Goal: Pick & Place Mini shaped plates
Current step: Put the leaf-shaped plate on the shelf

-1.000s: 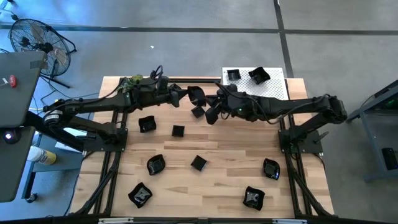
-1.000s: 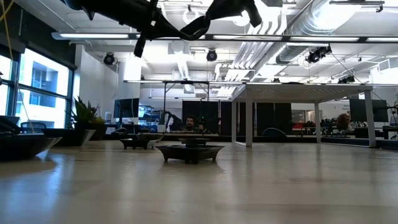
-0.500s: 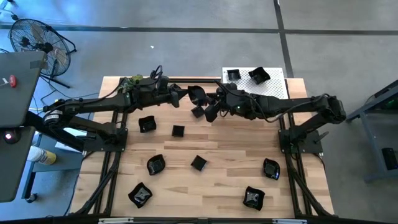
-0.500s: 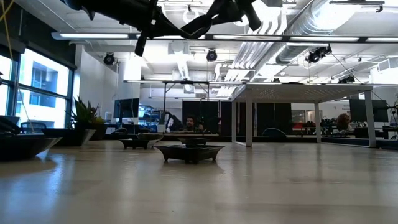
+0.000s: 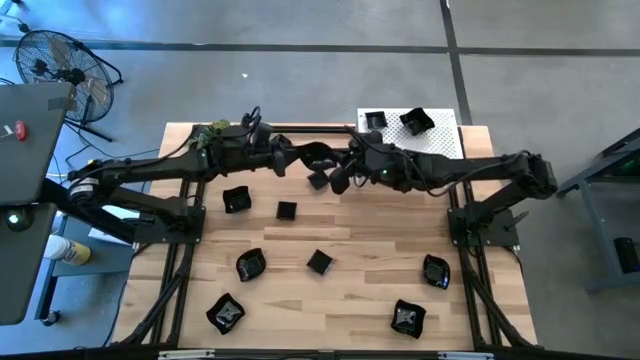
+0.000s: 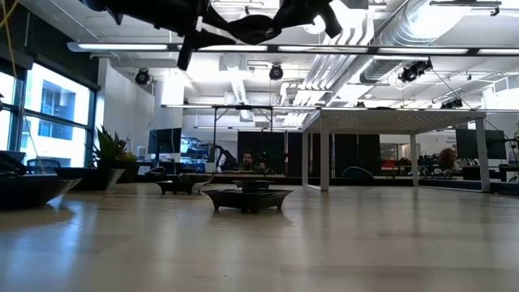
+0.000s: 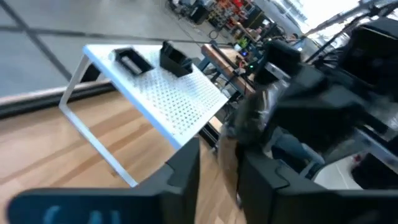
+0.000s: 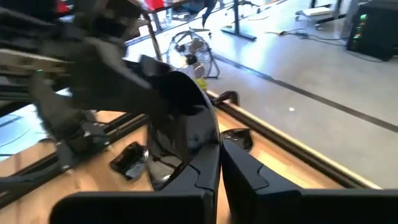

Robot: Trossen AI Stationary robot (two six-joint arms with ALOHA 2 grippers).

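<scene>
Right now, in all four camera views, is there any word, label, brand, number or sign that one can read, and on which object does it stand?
No text can be read in any view.
The red mark on the grey panel at the table's left in the high view: too small to read.
The mini shaped plates, the white perforated rack and the fan: no lettering visible.
Signs in the room behind, low view: blurred, unreadable.

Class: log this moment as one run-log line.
stage: mid-air handover | right gripper: shut on plate | left gripper: open at plate | rack: two plates
</scene>
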